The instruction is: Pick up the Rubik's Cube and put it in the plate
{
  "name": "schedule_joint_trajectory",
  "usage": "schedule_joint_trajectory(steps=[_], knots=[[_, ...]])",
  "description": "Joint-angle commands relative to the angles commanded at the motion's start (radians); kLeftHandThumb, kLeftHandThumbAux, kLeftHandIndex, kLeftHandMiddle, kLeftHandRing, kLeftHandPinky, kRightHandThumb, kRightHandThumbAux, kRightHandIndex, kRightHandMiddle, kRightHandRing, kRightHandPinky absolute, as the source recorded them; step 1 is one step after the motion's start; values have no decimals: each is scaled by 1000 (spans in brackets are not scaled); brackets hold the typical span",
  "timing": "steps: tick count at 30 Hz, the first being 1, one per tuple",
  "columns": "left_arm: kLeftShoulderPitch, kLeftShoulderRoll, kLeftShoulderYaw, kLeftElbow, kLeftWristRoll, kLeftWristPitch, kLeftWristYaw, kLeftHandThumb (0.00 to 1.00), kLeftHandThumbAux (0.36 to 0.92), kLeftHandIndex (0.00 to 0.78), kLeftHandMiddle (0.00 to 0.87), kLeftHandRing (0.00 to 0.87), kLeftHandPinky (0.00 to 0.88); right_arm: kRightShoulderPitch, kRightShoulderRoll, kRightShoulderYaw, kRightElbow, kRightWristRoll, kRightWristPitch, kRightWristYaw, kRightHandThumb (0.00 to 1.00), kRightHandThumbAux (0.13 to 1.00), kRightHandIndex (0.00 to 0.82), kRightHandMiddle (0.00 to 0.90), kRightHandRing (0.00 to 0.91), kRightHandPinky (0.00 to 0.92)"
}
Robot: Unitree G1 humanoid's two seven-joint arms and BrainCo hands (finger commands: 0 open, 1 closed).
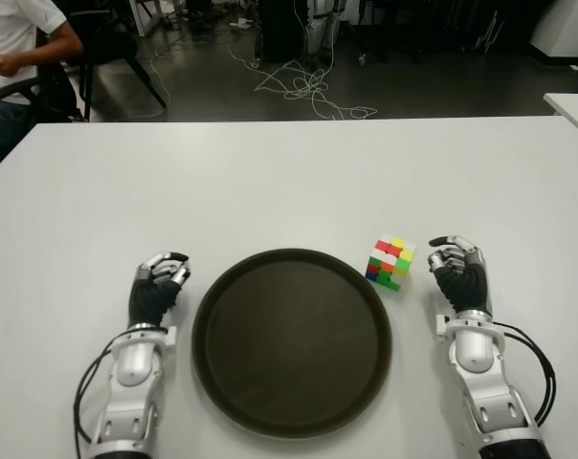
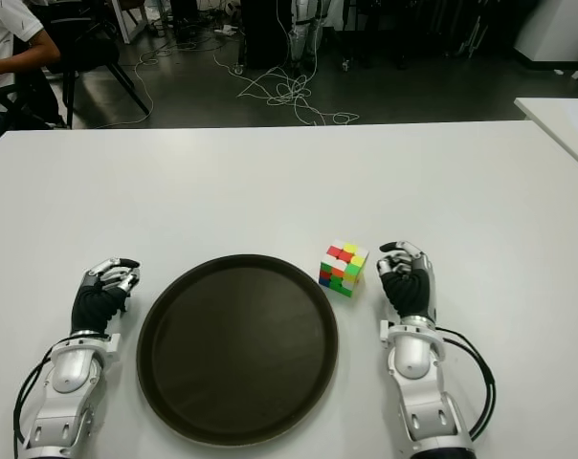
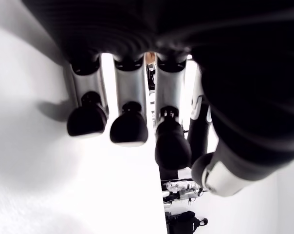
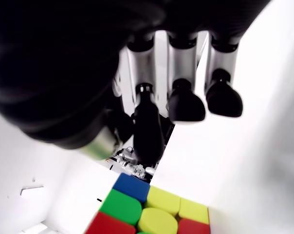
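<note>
Fingers (image 4: pixel 185 105) empty beside Rubik's Cube (image 1: pixel 391 262).

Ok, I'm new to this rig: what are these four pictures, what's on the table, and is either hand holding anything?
The two wide pictures come from a stereo camera on a humanoid robot's head, looking down at a white table. The two close-ups come from cameras on its wrists, each looking at its own fingers.

On the table lies a round dark plate, with nothing in it. The Rubik's Cube stands on the table just off the plate's far right rim.

The left hand shows left of the plate, fingers loosely curled, holding nothing. The right hand shows right of the cube, apart from it, also holding nothing. Its wrist view shows the cube near the fingertips.

A seated person is at the far left.
</note>
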Motion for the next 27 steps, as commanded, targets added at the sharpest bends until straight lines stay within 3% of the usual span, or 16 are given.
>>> schedule_joint_trajectory(steps=[10, 22, 27], knots=[[9, 2, -9, -13, 13, 1, 2, 709, 706, 443, 808, 827, 809, 0, 6, -14, 14, -1, -77, -21, 688, 729, 438, 816, 826, 822], [12, 0, -14, -22, 23, 8, 8, 709, 706, 442, 801, 823, 810, 8, -16, 2, -22, -85, -136, -53, 688, 728, 436, 764, 773, 771], [14, -12, -10, -34, 13, 14, 9, 708, 706, 443, 799, 823, 813, -6, -59, 22, -43, -156, -194, -51, 683, 731, 428, 572, 578, 580]])
